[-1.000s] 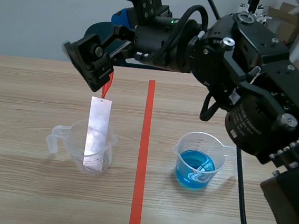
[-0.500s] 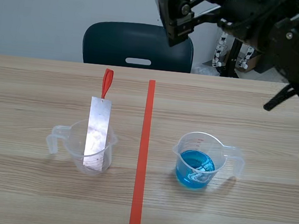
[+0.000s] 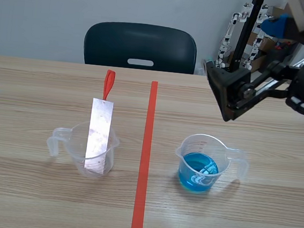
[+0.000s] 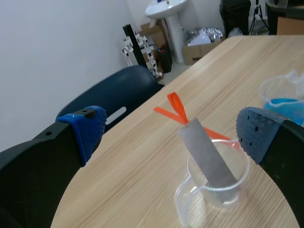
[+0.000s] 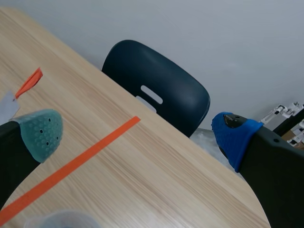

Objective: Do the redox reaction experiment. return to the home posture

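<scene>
At the far left edge, just a sliver of the left hand (image 4: 173, 133), raised over the tabletop (image 3: 21, 187). In its own wrist view, fingers spread wide, blue pads well apart, nothing held.

Left of the middle, a clear cup (image 3: 73, 141), upright on the tabletop, handle pointing left. In the left wrist view, sits ahead of the open fingers, in line with the gap. Inside it, a metal strip (image 3: 99, 133), nearly upright and leaning a little on the rim, top end well above the cup. At that top end, a red ribbon (image 3: 108, 84) loop, pointing toward the far side.

Down the middle, a red tape line (image 3: 147, 146), running near to far between the two cups. Beyond the far edge, a dark chair (image 3: 141, 45).

Right of the line, a second cup (image 3: 191, 146), upright, handle to the right, about half full of blue liquid (image 3: 197, 173). Well apart from the first cup.

At the far right, the right hand (image 5: 137, 135), raised above the tabletop, farther away than the second cup. Fingers wide apart, one grey-green pad and one blue pad, nothing between them but bare tabletop and tape.
</scene>
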Controlling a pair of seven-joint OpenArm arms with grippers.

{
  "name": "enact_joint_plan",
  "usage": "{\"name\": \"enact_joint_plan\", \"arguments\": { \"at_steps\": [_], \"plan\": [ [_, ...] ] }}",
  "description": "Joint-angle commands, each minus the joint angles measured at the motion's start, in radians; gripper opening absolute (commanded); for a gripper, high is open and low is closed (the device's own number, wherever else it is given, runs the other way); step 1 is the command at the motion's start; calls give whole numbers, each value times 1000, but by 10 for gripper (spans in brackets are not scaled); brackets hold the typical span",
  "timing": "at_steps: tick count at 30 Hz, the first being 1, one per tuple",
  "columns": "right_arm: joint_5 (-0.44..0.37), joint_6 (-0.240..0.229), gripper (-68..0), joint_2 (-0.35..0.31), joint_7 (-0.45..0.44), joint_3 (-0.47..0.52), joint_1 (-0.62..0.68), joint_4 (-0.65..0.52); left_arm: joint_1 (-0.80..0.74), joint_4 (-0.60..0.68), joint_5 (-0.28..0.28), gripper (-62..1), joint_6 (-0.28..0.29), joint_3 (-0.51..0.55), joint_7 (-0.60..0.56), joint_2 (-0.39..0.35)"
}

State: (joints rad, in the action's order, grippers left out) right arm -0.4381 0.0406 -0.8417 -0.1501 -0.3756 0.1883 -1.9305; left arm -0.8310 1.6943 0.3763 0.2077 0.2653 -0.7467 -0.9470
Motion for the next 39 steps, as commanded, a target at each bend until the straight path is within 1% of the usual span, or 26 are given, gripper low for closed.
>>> {"name": "enact_joint_plan", "arguments": {
  "at_steps": [1,2,4,5,7,8,11,13,15,18,20,22,25,29,30,33,35,39],
  "plan": [
    [-2,42,4,-27,-36,-2,27,-27,3,50,5,-32,-16,10,-2,42],
    [-1,70,4,-45,-51,-2,57,-38,3,72,1,-32,-16,13,16,56],
    [1,109,4,-70,-72,-2,116,-54,3,124,1,-32,-15,23,61,93],
    [3,118,4,-80,-79,-2,141,-60,3,149,1,-32,-15,26,82,111],
    [18,121,4,-94,-82,-2,185,-69,3,200,-7,-32,-15,28,128,139],
    [29,121,4,-103,-82,-2,207,-75,2,221,-23,-32,-14,28,148,151],
    [47,121,4,-119,-81,3,267,-98,-4,263,-114,-32,-14,28,172,191],
    [50,121,4,-113,-75,21,298,-112,-20,273,-164,-32,-14,28,171,209],
    [50,121,4,-98,-54,49,317,-126,-50,276,-195,-32,-14,27,171,212],
    [50,121,4,-50,9,104,326,-143,-95,276,-243,-32,-14,27,172,212],
    [67,119,4,-12,34,148,338,-155,-123,276,-278,-32,-15,27,174,212],
    [95,118,4,19,32,184,356,-166,-140,276,-290,-32,-15,27,190,212],
    [122,115,4,57,32,222,387,-186,-157,276,-291,-32,-15,27,222,213],
    [168,73,4,89,31,249,434,-208,-187,276,-292,-32,-21,27,224,216],
    [177,66,4,95,32,254,448,-214,-192,276,-292,-32,-27,27,223,216],
    [195,64,4,103,14,267,489,-232,-200,276,-296,-32,-44,27,223,216],
    [208,64,4,102,5,277,521,-250,-200,274,-319,-32,-49,27,226,216],
    [216,64,4,102,-6,295,582,-285,-198,261,-321,-32,-62,27,233,213]
  ]
}}
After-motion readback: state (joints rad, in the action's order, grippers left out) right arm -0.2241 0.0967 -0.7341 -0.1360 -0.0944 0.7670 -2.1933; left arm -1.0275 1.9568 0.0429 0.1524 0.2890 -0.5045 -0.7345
